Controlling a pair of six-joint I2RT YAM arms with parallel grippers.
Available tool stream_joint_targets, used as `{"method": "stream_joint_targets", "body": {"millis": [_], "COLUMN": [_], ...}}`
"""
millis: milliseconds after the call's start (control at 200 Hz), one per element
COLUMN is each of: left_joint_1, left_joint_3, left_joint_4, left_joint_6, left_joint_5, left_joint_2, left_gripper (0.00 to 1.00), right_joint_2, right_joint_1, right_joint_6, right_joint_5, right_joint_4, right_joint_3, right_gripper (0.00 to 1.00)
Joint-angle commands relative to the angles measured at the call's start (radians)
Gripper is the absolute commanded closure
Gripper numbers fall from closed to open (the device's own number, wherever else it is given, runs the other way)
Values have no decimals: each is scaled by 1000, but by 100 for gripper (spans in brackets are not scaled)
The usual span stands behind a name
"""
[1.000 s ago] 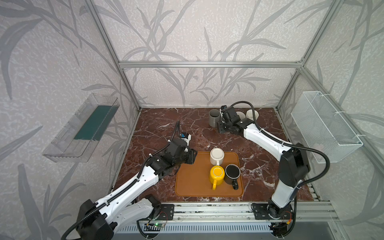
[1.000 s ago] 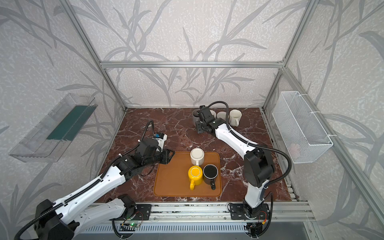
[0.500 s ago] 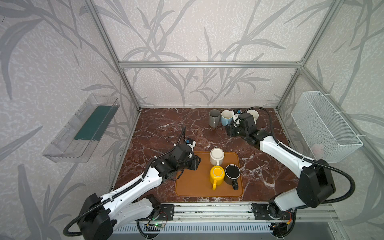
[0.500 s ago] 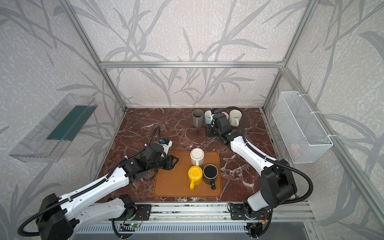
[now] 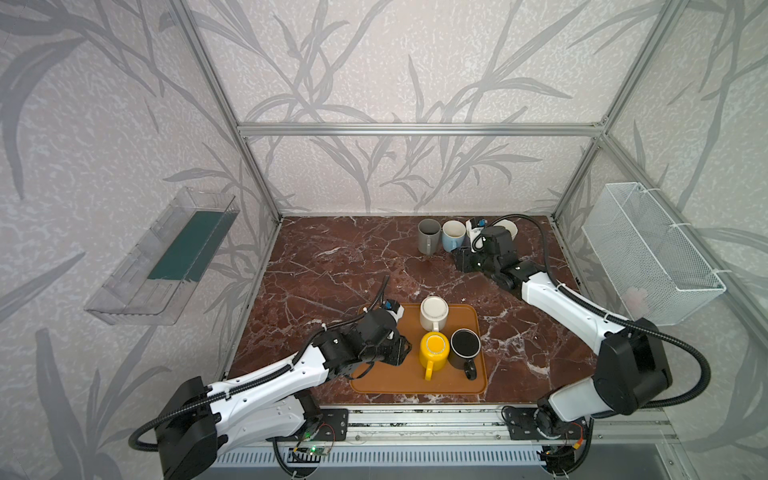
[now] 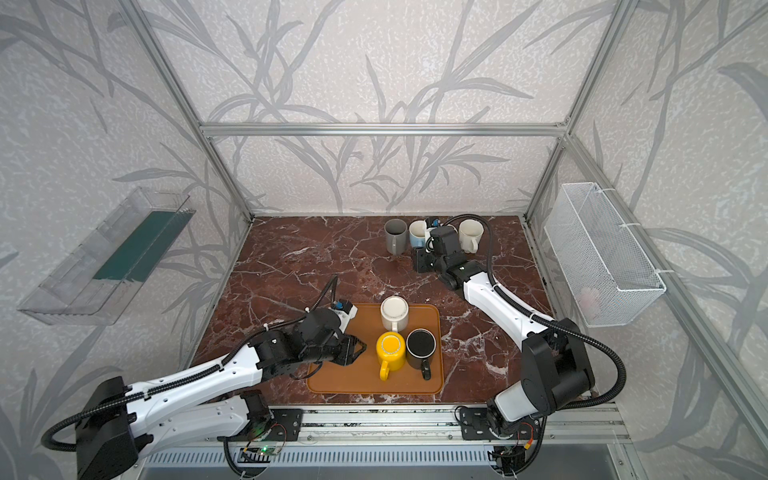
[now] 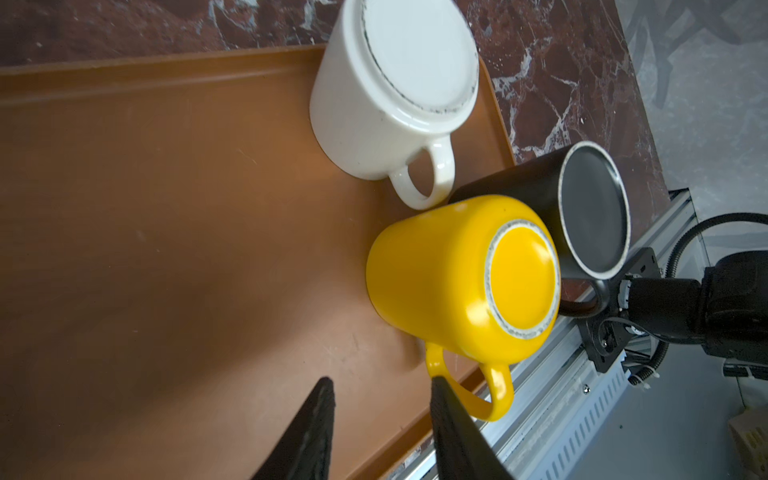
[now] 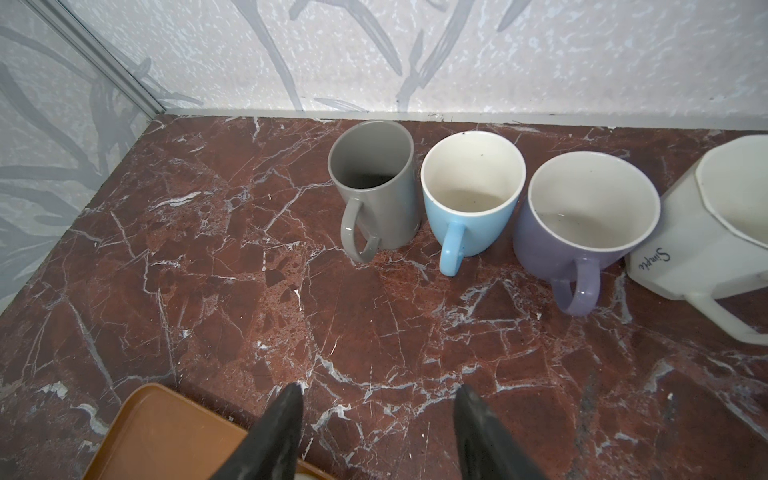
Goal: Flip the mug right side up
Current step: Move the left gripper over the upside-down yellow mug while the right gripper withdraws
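On the wall well left of the brown tray [image 5: 386, 380] we see a clear plastic bin [image 5: 166, 257]. The tray lies on the red marble counter [image 5: 332, 270]. Over the tray's left half is the left end effector [image 7: 380, 380]. Its fingers are parted and nothing sits between them. One fingertip crosses in front of the handle of the yellow mug [image 5: 434, 351], but we cannot tell whether it touches.

The yellow mug stands bottom up near the tray's middle, its handle pointing to the tray's near edge. A white mug [image 5: 433, 311] stands bottom up at the tray's far edge. A black mug [image 5: 465, 347] stands bottom up just beside the yellow one, on the tray's right side.

Beyond the tray's far edge, against the back wall, four mugs stand upright in a row: a gray mug [image 8: 374, 195], a blue mug [image 8: 469, 228], a purple mug [image 8: 540, 245] and a white faceted mug [image 8: 681, 253] lettered "Simple".

Between that row and the tray, the right end effector [image 8: 378, 388] hangs over bare counter. Its fingers are spread and it holds nothing. On the wall well right of the tray hangs a white wire basket [image 5: 648, 257].
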Motion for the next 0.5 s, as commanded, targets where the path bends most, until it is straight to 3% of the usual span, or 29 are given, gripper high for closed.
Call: {"method": "stream_joint_targets", "body": {"millis": [0,495], "left_joint_1": [-46,-221], "left_joint_3": [5,98], "left_joint_4": [26,48], "left_joint_6": [-32,-70], "left_joint_5": [1,-74], "left_joint_2": [-8,153], "left_gripper": [59,59], "right_joint_2": [-18,-29], "right_joint_1": [-5,-5], "right_joint_6": [12,13], "right_joint_5": [-9,-3], "right_joint_4": [10,-8], "right_joint_3": [1,-7], "right_gripper": [41,41]}}
